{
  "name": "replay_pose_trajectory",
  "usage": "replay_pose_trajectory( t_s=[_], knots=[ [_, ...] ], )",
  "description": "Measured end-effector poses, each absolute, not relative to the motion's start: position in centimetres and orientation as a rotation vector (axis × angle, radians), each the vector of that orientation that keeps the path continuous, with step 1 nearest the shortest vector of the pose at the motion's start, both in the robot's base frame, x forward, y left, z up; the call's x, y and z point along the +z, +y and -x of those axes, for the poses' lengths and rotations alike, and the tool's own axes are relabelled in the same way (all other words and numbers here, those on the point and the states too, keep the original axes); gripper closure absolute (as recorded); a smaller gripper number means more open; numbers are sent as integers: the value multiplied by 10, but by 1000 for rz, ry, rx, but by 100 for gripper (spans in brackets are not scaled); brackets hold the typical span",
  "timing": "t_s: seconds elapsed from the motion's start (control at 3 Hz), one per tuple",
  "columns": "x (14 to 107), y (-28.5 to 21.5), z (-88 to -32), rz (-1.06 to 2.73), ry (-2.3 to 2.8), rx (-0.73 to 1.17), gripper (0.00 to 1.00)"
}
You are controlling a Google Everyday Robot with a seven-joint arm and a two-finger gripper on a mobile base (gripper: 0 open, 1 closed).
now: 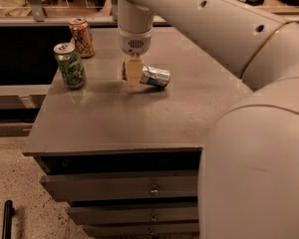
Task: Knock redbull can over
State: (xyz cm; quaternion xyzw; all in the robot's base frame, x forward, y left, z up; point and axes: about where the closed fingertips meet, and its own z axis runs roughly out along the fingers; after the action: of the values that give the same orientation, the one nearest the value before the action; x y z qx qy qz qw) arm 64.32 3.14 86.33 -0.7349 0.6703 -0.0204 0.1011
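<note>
The redbull can (155, 76), silver with blue panels, lies on its side near the middle of the grey table top (114, 118). Its long axis runs left to right. My gripper (133, 71) hangs straight down from the white wrist and sits at the can's left end, covering that end. I cannot tell whether it touches the can.
A green patterned can (70, 65) stands upright at the table's left edge. An orange-brown can (81, 37) stands behind it at the back left. My white arm (259, 133) fills the right foreground. Drawers (124, 185) sit under the top. A black object (7, 218) lies on the floor.
</note>
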Motion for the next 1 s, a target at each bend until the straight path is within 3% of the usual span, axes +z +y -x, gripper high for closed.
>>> replay_pose_trajectory(
  t_s=[1.0],
  knots=[
    [844,34,-645,2217,2013,-42,5]
  ],
)
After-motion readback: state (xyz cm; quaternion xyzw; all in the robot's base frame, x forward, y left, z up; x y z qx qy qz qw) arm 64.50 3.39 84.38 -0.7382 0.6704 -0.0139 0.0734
